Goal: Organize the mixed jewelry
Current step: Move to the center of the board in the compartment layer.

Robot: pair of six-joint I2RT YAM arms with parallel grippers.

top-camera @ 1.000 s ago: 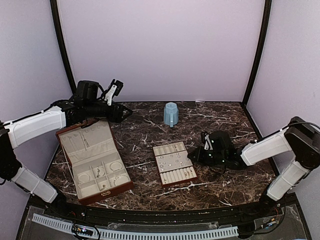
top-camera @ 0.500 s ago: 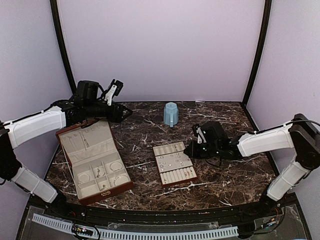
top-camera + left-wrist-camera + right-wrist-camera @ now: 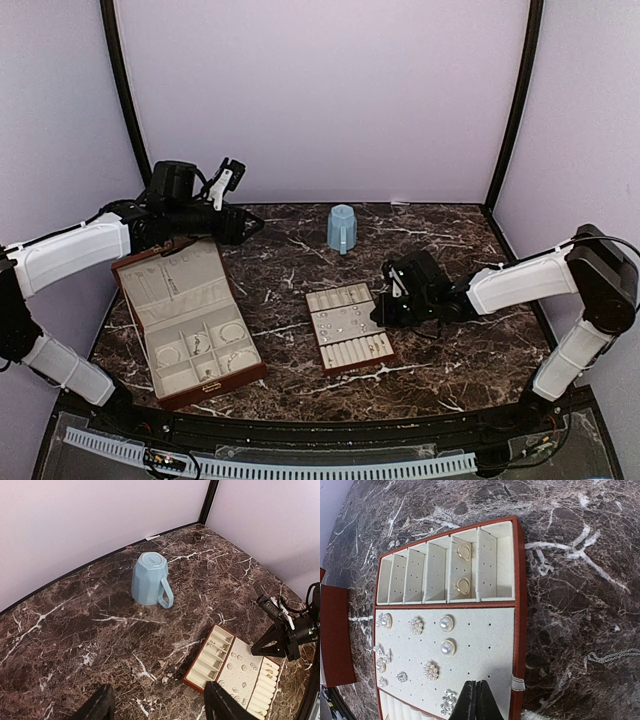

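Two rings (image 3: 464,552) in one tray (image 3: 520,565) slot, studs (image 3: 446,623) on panel

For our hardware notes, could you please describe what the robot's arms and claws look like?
The left arm and right arm have white shells on the long links, black joints and thin black cables. The left claw and right claw are black.

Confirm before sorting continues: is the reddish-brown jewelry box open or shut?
Open: the jewelry box has its lid swung back, and its cream-lined compartments show plainly from above.
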